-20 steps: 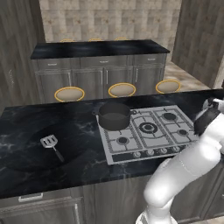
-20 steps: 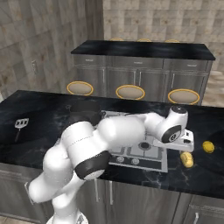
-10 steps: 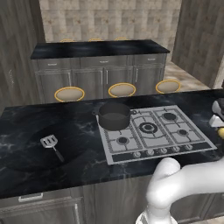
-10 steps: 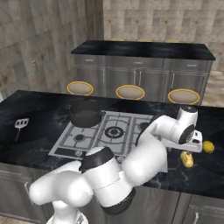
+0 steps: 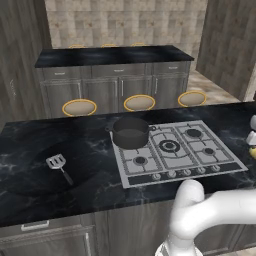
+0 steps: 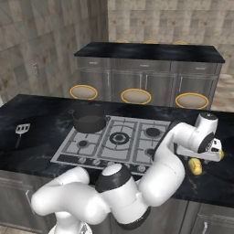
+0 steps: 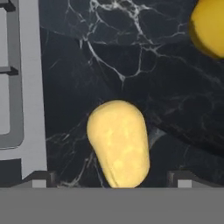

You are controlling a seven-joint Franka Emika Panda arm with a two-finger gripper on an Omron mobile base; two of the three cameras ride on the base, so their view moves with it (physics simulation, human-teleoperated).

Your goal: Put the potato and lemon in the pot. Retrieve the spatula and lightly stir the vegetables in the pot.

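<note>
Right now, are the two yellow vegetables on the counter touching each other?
Apart. The hand view shows bare black counter between the elongated yellow vegetable near the fingertips and the rounder yellow vegetable at the upper right edge.

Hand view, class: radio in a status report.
Tool open, poised over oblong yellow vegetable on black marble counter. Second yellow lump apart, beyond. Dark metal pot out of view. Nothing blocking.

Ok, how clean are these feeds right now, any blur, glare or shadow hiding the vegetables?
Hand view: soft and slightly blurred up close, yet the nearer vegetable reads clearly between the open fingertips, a dim shadow beside it; the other is cut by the frame edge. Right base view: even light, no glare; the arm partly covers the far one.
</note>
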